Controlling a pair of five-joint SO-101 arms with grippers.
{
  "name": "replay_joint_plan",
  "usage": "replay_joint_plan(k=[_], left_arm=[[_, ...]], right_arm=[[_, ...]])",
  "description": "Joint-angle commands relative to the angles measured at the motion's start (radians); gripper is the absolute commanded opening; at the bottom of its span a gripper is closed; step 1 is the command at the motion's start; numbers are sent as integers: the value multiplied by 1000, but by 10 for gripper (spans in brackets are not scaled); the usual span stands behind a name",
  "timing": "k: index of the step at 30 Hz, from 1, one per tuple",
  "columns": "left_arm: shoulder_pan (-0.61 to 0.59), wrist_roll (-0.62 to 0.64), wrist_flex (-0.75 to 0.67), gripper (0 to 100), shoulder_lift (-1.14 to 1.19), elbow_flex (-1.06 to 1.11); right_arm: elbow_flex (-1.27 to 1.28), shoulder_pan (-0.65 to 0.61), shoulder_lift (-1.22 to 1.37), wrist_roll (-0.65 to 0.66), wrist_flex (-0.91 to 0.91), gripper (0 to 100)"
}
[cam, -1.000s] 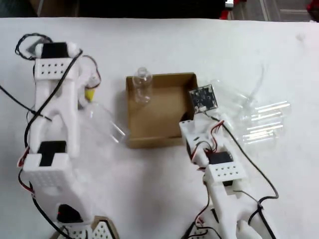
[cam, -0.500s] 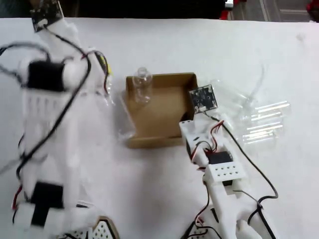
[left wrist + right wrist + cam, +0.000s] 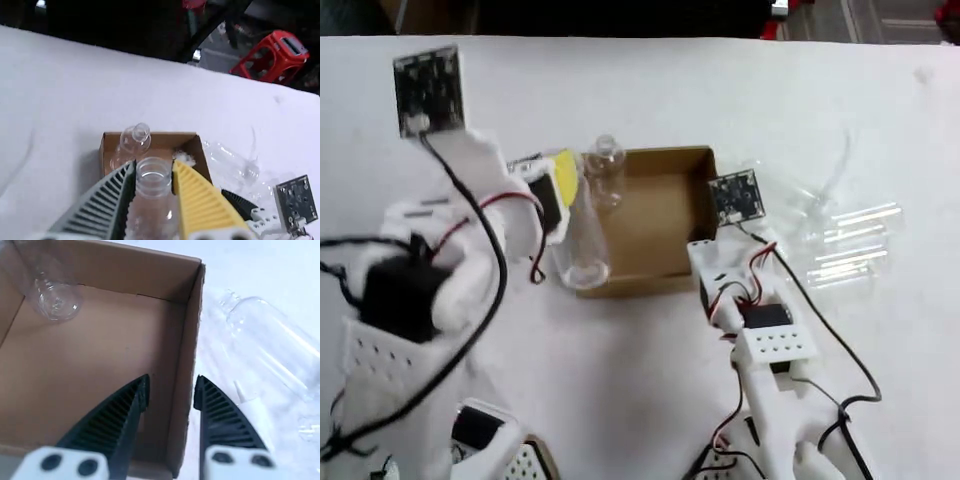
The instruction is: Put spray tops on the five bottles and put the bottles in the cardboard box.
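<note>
The left gripper (image 3: 153, 167), clamped on a clear bottle (image 3: 582, 243), has swung in from the table's left side to the cardboard box's (image 3: 655, 225) left wall. A second bottle (image 3: 605, 172) stands in the box's far left corner. The right gripper (image 3: 170, 385) has stayed put, fingers narrowly apart astride the right wall.

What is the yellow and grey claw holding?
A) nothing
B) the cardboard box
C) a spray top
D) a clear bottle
D: the left gripper is shut on a clear bottle, whose open neck pokes up between its jaws.
</note>
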Motion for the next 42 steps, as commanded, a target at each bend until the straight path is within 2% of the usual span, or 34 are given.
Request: replay_joint_plan(k=[1, 5, 8, 12, 18, 22, 27, 33, 42], left_arm=[[4, -32, -405, 22, -183, 330], [4, -32, -726, 24, -246, 566], [5, -37, -907, 24, -234, 698], [38, -176, -1073, 24, -203, 848], [67, -351, -1435, 24, -193, 1105], [128, -404, -1599, 24, -191, 1232], [151, -381, -1631, 24, -189, 1246], [153, -374, -1559, 24, -189, 1258], [154, -373, -1633, 24, -191, 1384]], right_arm=[[-15, 56, -27, 0, -22, 131], [-17, 68, -28, 0, -24, 131], [-31, 97, -28, 0, -24, 131], [-32, 113, -28, 0, -35, 131], [-28, 113, -27, 0, -51, 131], [-28, 113, -27, 0, -51, 131], [-28, 114, -27, 0, -51, 131], [-28, 122, -27, 0, -51, 131], [-28, 116, -21, 0, -51, 131]])
